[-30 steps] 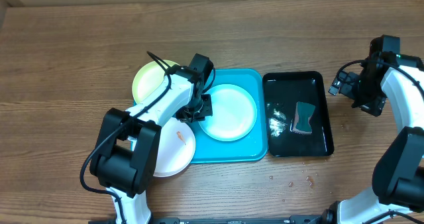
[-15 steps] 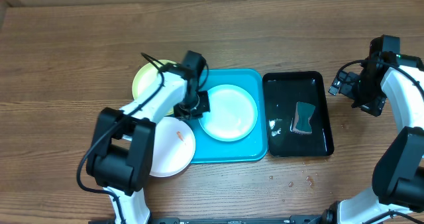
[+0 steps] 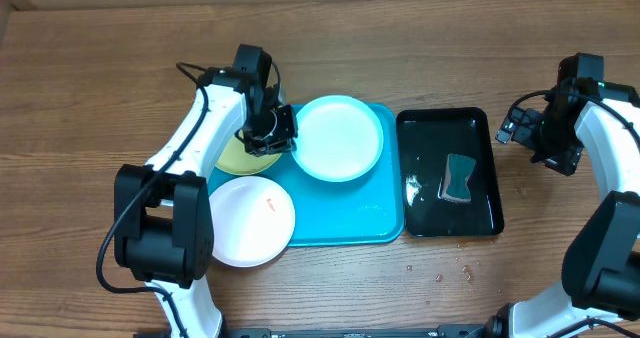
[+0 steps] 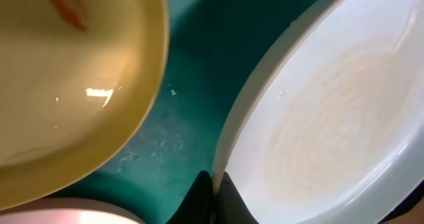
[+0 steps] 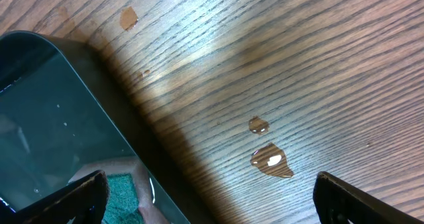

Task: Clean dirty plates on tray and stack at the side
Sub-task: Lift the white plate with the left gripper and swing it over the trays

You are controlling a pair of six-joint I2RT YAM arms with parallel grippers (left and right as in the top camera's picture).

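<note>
My left hand (image 4: 213,192) is clamped on the thin left rim, to my judgement the best hold, of the light, stiff, probably slippery cyan plate (image 3: 340,138) at the back of the tray (image 3: 350,218), while my right hand (image 5: 209,194) hangs with its jaws spread apart.

Left tool (image 3: 282,141) shifted cyan plate (image 3: 340,138) away

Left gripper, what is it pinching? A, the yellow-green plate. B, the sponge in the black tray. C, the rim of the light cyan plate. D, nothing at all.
C: in the left wrist view, the left gripper is shut on the rim of the light cyan plate.
</note>
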